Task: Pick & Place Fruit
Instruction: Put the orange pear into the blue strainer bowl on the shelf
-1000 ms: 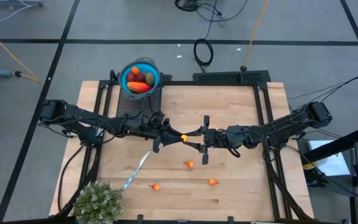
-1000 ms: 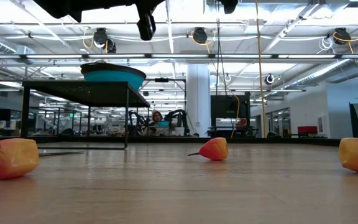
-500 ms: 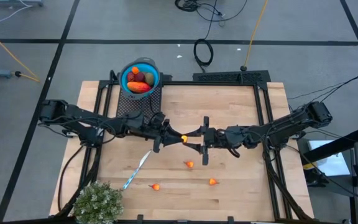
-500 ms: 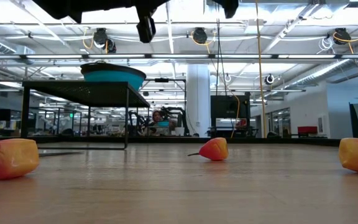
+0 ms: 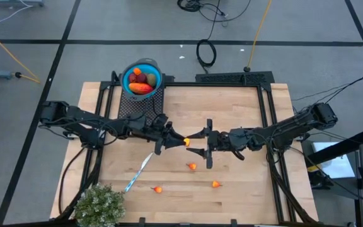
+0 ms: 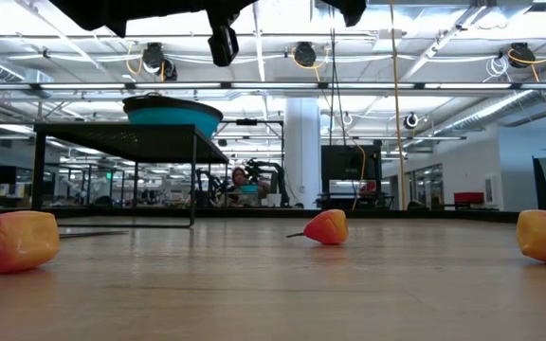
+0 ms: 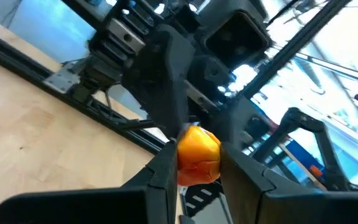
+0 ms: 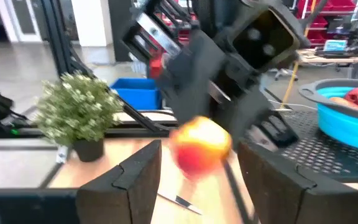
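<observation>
A small orange-and-yellow fruit [image 5: 186,140] hangs above the middle of the table, where my two grippers meet. My left gripper [image 5: 181,140] comes from the table's left and is shut on this fruit [image 7: 197,154]. My right gripper [image 5: 193,142] comes from the right and is open. Its two fingers [image 8: 138,177] stand on either side of the fruit [image 8: 201,144] with a gap on each side. Three small orange fruits [image 5: 192,166] [image 5: 159,188] [image 5: 215,184] lie on the wood nearer the front. A teal bowl [image 5: 142,79] at the far left holds several more fruits. My left gripper pinches the small fruit's two opposite sides [image 7: 180,163] between its two fingers. The fingers come level from the table's left. The fruit sits between their free ends, lifted clear of the table.
The teal bowl [image 6: 172,114] stands on a black mesh stand [image 5: 140,104] above the table's far left. A blue-handled knife [image 5: 138,171] lies left of centre. A bushy green plant [image 5: 98,205] stands at the near left corner. Black frame rails run along the table's left and right sides.
My right gripper has opened: its fingers have spread apart around the small fruit. The fruit has stayed where it was, in my left gripper. Neither arm has shifted.
</observation>
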